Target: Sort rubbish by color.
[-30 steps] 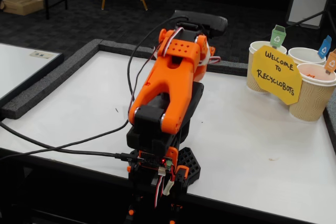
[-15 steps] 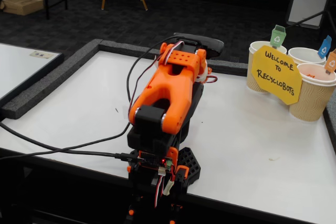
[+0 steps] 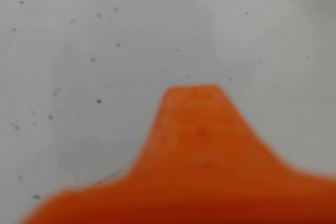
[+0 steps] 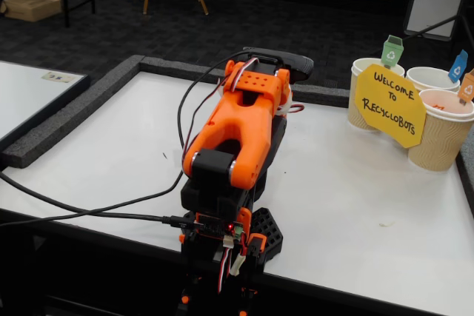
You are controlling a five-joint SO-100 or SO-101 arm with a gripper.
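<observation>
No rubbish wad shows on the table in either view. In the fixed view the orange arm is folded low over its base, and it hides my gripper beyond its far end, under the black wrist camera. The wrist view shows only one blurred orange finger close above the bare white table, with nothing between it and the surface. The second finger is out of sight, so I cannot tell how the jaws stand. The right cup has something pinkish-orange in its mouth.
Three beige paper cups with small flags stand at the table's far right, the green-flag cup and blue-flag cup behind a yellow sign. A grey foam border edges the table. Black cables trail left from the base.
The arm's far end with the wrist camera has sunk a little lower toward the table over the last second. Nothing else has moved.
</observation>
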